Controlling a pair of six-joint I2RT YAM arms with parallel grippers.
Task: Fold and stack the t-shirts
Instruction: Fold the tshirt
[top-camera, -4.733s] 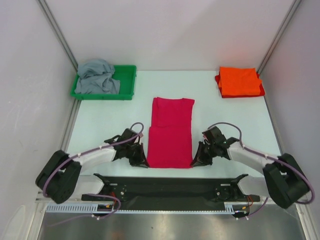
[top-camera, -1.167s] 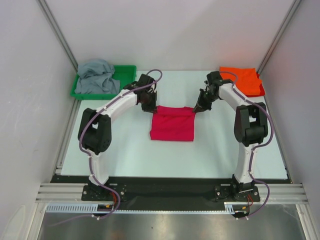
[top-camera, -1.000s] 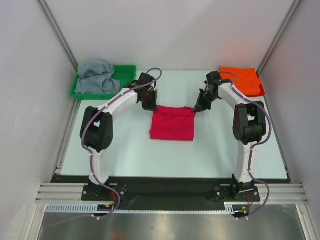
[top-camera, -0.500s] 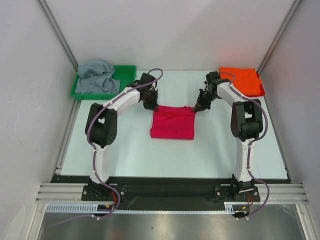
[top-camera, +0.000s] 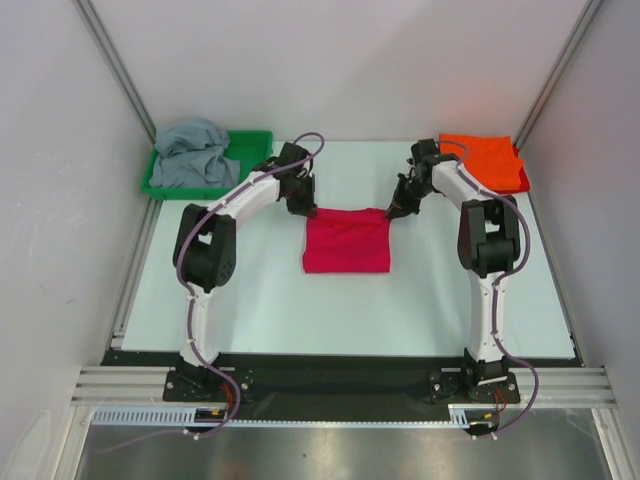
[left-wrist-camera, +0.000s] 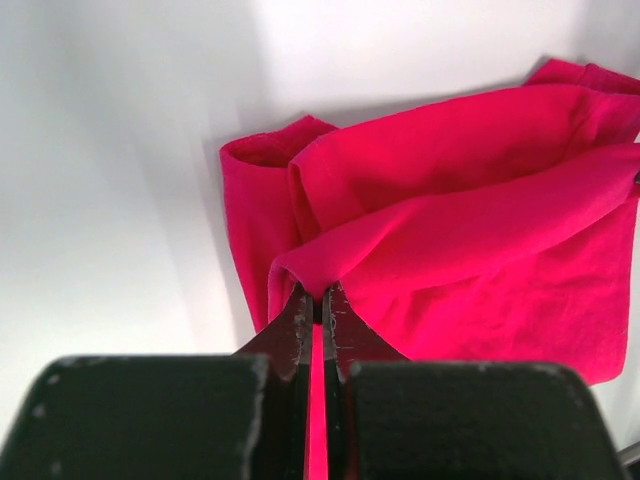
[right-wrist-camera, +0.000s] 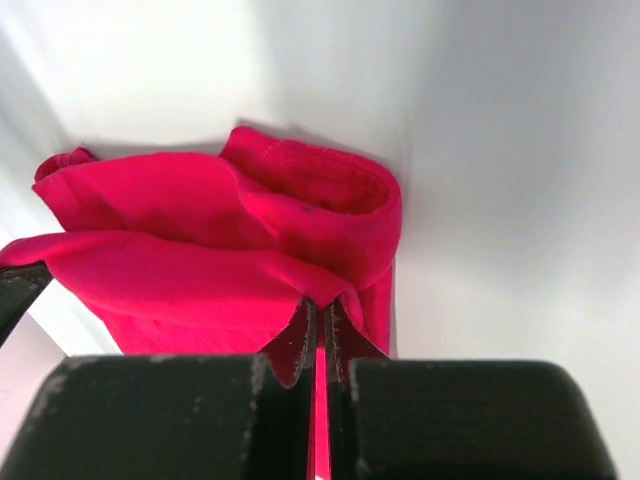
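At frame centre, my left tool (top-camera: 306, 210) and right tool (top-camera: 392, 213) each pinch an upper corner of the crimson-pink shirt (top-camera: 346, 243); I've carried its lower edge up, halving it on the worktop (top-camera: 250, 290), so releasing looks next

Open table (top-camera: 250, 290) runs nearside of the pink shirt (top-camera: 346, 245); tray (top-camera: 210, 192) blocks far left, orange shirt (top-camera: 488, 165) far right (left arm (top-camera: 245, 195), right arm (top-camera: 462, 185) fence the flanks).

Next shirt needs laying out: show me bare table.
Widest bare table: between the folded crimson-pink cloth shirt and the arm bases. Smaller patch: between green plastic tray and folded orange shirt. Crowded: the crimson shirt's far corners, pinched by left gripper and right gripper.
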